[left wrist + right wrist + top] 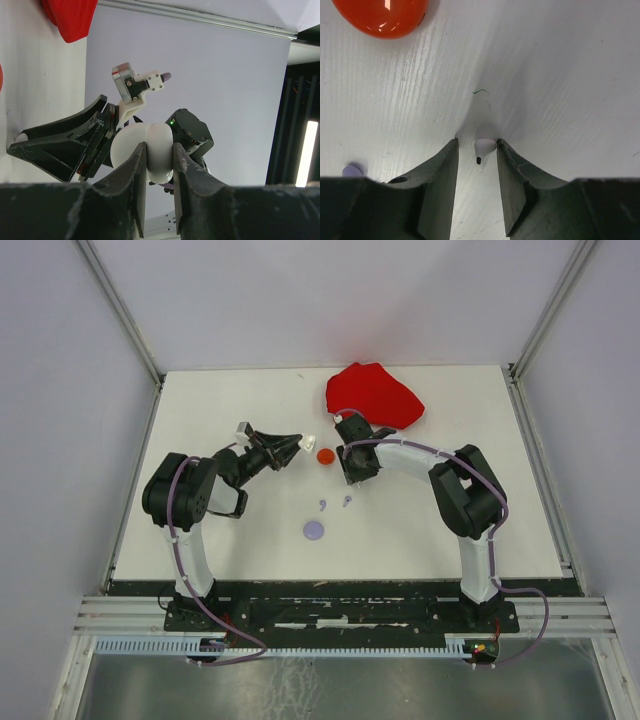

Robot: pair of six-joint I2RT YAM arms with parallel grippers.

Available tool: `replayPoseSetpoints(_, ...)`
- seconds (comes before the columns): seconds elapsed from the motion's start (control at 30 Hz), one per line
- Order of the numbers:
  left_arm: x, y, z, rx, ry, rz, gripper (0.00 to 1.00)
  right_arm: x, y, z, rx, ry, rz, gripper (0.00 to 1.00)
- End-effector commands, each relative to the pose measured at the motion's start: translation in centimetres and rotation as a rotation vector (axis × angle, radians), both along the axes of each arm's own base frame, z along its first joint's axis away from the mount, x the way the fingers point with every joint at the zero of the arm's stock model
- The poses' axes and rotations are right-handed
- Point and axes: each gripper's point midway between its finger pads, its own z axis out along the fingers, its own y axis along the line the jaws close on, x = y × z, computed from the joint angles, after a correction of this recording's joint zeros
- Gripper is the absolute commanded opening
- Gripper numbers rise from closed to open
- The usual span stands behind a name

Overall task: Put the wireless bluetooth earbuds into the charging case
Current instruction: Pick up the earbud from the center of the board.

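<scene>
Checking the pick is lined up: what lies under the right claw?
A white earbud lies on the table between the open fingers of the right claw. The table beneath the fingers themselves is bare.

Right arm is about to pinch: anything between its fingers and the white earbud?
Nothing visible. The white earbud lies on the bare table between the open jaws of the right gripper. The red case sits well ahead and a lilac earbud off to one side, both clear of the jaws.

red case centre, red cloth blocks rear
</scene>
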Motion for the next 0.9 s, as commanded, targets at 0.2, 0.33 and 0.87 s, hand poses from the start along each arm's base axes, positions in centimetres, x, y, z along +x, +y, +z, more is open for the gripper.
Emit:
replayPoseSetpoints(0.2,-0.96,0.31,2.95,-0.06,-0.109,-0.017,0.03,1.07,0.02,0.95,0.016,-0.02,-0.029,0.4)
replayPoseSetpoints(0.33,-0.97,0.29,2.97,-0.059,-0.11,-0.018,0.03,1.11,-0.18,0.88,0.012,-0.015,-0.037,0.37)
replayPoseSetpoints(0.87,-0.83,0.2,3.33,-0.064,-0.119,-0.024,0.03,1.26,-0.16,1.22,0.005,-0.006,-0.023,0.21)
